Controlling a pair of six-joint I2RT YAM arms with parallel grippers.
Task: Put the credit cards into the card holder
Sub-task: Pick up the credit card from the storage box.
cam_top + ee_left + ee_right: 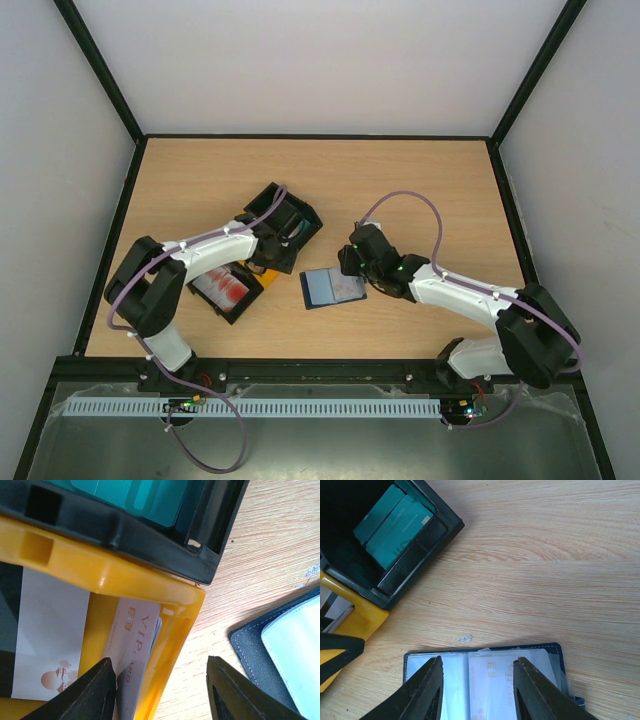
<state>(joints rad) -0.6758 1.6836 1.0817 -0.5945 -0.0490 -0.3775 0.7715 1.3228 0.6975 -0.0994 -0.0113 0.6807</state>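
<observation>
The card holder [330, 288] lies open on the table, navy with a pale lining [452, 680]; a whitish VIP card [492, 672] sits in its right pocket. My right gripper [477, 687] hangs open right over it, one finger on each side of that card. My left gripper [160, 690] is open at the tray's yellow middle compartment [95, 570]. One of its fingers [92, 692] is inside, beside a whitish VIP credit card [135, 640]; the other is outside over the wood, so the jaws straddle card and yellow wall. Teal credit cards [395, 522] lie in the black end compartment.
The black-and-yellow three-compartment tray [300, 215] lies diagonally left of the card holder, with red-marked white cards [225, 288] in its near compartment. The two grippers are close together around the tray corner and the card holder. Black frame rails border the table.
</observation>
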